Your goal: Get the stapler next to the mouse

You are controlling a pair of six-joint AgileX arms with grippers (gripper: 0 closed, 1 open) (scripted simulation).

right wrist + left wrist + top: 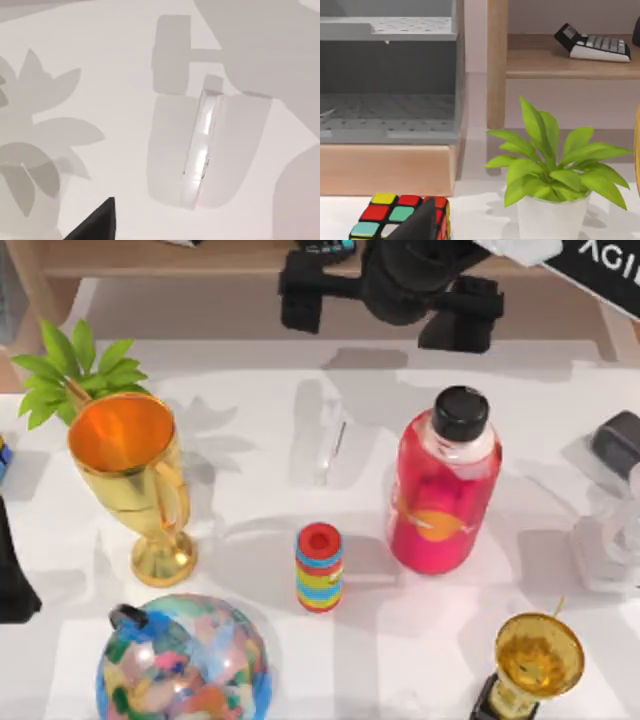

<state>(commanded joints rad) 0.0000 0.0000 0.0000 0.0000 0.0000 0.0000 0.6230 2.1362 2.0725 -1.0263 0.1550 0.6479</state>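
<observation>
1. Stapler (331, 448) — slim, clear whitish plastic with a thin dark line; it lay flat on the white counter (260, 500) near the back middle, left of the red bottle (444, 488) and apart from it. In the right wrist view it (198, 150) lay alone on bare counter, untouched.
2. Right tool (395, 285) — dark, hung over the back edge of the counter, above and behind the stapler. Whether its fingers stood open or closed could not be told; nothing was seen in its hold. One dark fingertip (95, 222) showed in the right wrist view, well apart from the stapler.
3. Left tool — a dark part (417, 222) showed in the left wrist view in front of a colour cube (387, 215); its opening could not be told.
4. Mouse (618, 440) — dark, at the right edge of the counter, well apart from the stapler, with the red bottle between them.
5. Other stock on the counter — gold cup (135, 475) at left, green plant (75, 370) behind it, striped roll (319, 567) in the middle, globe (183, 660) at front left, small gold trophy (535, 660) at front right, clear glassy object (605, 540) below the mouse.
6. Shelf (570, 62) behind the plant carried a calculator (592, 44).
</observation>
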